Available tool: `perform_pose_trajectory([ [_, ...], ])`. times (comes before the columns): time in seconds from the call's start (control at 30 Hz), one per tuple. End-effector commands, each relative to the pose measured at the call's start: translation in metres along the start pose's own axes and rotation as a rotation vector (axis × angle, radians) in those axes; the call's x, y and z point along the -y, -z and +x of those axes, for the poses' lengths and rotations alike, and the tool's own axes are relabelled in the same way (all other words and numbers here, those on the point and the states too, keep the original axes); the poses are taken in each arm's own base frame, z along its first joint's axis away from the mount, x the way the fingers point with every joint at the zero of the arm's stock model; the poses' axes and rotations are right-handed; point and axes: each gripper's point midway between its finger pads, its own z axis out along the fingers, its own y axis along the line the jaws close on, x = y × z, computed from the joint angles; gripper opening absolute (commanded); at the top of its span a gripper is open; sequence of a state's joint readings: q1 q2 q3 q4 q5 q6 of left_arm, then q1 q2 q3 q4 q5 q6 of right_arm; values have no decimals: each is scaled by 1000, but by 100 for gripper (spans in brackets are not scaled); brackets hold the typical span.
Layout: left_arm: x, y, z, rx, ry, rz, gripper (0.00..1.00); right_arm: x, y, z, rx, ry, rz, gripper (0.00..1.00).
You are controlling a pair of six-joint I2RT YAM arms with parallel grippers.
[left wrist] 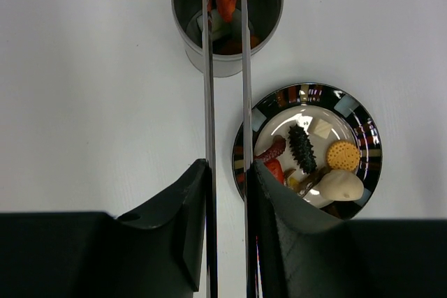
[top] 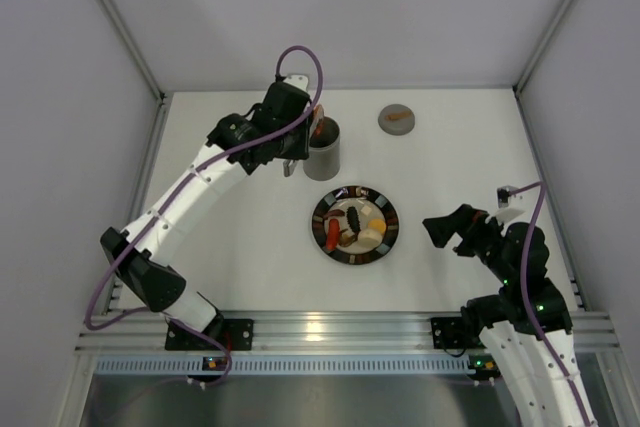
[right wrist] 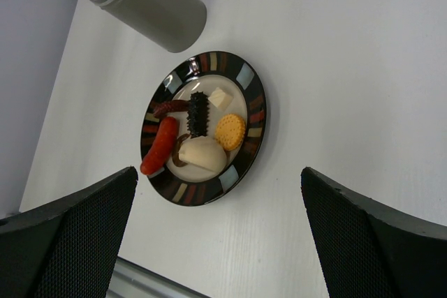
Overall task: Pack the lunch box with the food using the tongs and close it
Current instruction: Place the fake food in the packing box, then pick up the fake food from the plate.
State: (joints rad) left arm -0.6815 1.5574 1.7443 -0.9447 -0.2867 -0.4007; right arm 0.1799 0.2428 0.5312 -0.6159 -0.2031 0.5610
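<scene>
Tightly clamped in left tool point(left wrist: 227, 170), tongs point(left wrist: 207, 102) overhang lunch box point(left wrist: 267, 24).

A white table point(top: 250, 247) fills the middle of the top view. A plain pale grey back wall point(top: 340, 7), left wall point(top: 60, 127) and right wall point(top: 600, 147) close it in. Slim metal posts point(top: 115, 22) run up from the table's far corners to the top of the frame. A silver rail point(top: 340, 332) crosses the lower frame and catches a bright glint of light.
</scene>
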Motion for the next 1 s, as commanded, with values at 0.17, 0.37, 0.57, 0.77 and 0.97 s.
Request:
perform_pose_trajectory([
  [0.17,-2,-4,-10,44,6,-9,41,-1,3,-6,26,3,2,100],
  [0.37,0,-2,-9,37,-2,5,48,-1,3,-7,27,4,1,99],
  [0.57,10,7,-10,36,-11,75,47,-3,3,-9,25,8,1,100],
  [0.77,22,30,4,-5,-40,171,47,-3,1,-10,24,9,2,100],
  [0.97,32,61,44,-60,-92,238,47,-4,-1,-10,20,2,-7,99],
])
